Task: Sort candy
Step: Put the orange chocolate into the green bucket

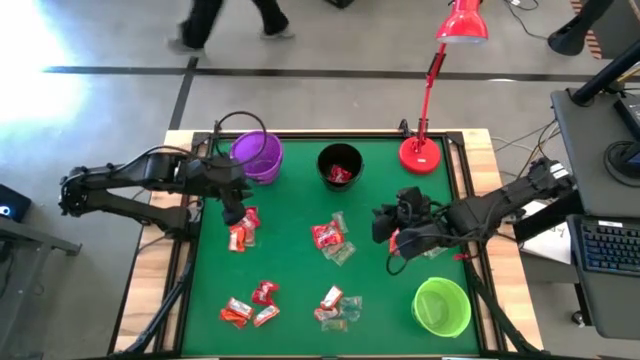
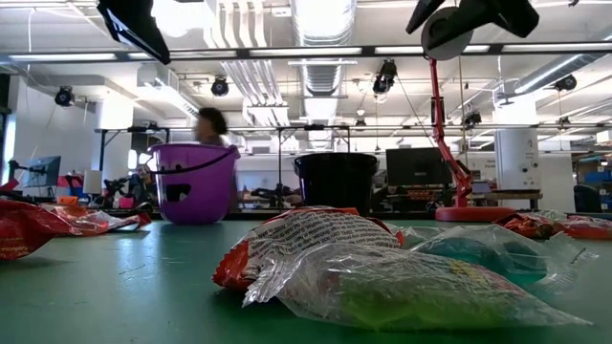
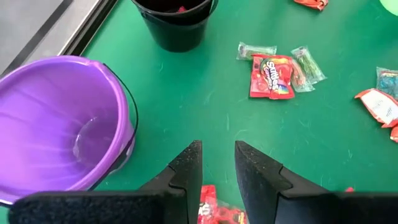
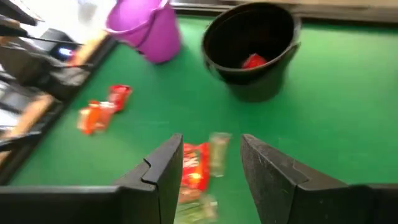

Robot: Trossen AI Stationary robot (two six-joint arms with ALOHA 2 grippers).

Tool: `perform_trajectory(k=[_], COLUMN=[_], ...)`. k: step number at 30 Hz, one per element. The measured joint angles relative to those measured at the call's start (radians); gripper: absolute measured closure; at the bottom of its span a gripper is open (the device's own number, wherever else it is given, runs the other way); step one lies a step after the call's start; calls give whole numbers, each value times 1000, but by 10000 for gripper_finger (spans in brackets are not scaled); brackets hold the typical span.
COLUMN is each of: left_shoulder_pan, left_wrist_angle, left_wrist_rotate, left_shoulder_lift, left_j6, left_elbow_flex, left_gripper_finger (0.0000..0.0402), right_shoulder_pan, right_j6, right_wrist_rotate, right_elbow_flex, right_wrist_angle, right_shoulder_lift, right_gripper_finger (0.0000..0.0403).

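Note:
Small wrapped candy lies in piles on the green mat: red pieces (image 1: 243,228) by my left gripper, a red and clear pile (image 1: 332,240) mid-table, and more (image 1: 250,305) (image 1: 338,305) near the front. One red piece (image 4: 254,61) lies in the black cup (image 1: 340,165). The purple cup (image 1: 258,155) looks empty in the left wrist view. My left gripper (image 3: 217,149) hovers open above the mat beside the purple cup (image 3: 56,121), red candy (image 3: 208,211) under it. My right gripper (image 4: 212,142) hovers open at the right, above red and clear candy (image 4: 202,165).
A green cup (image 1: 441,305) stands at the front right. A red desk lamp (image 1: 420,150) stands at the far right corner, its arm slanting up. In the low view a clear and red wrapper pile (image 2: 382,268) fills the foreground. A person walks beyond the table's far edge.

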State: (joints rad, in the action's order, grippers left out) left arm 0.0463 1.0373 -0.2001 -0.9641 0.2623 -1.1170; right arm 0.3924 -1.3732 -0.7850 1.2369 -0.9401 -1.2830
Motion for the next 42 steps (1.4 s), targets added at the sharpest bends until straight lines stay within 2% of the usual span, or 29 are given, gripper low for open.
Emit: perform_trajectory(k=[7,11,17,28,32,42], left_shoulder_pan=[0,0,0,0,0,0], left_wrist_angle=[0,1,0,-1,-1,-1], left_wrist_rotate=[0,0,0,0,0,0], left_shoulder_lift=[42,55,58,57,57,57], left_j6=[-8,-8,-22,-41,-41,-40], left_elbow_flex=[34,47,47,47,47,47], left_gripper_finger=[325,325,325,325,325,325], right_shoulder_pan=[-53,-79,-123,-145,-152,-153], right_j6=[-117,-165,-207,-239,-252,-253], right_wrist_rotate=[86,133,338,370,424,518], right_elbow_flex=[224,291,295,257,186,-29], right_wrist_angle=[-461,-594,-597,-596,-557,-319], right_shoulder_lift=[-168,-250,-281,-277,-277,-277], right_gripper_finger=[250,250,250,250,250,250])
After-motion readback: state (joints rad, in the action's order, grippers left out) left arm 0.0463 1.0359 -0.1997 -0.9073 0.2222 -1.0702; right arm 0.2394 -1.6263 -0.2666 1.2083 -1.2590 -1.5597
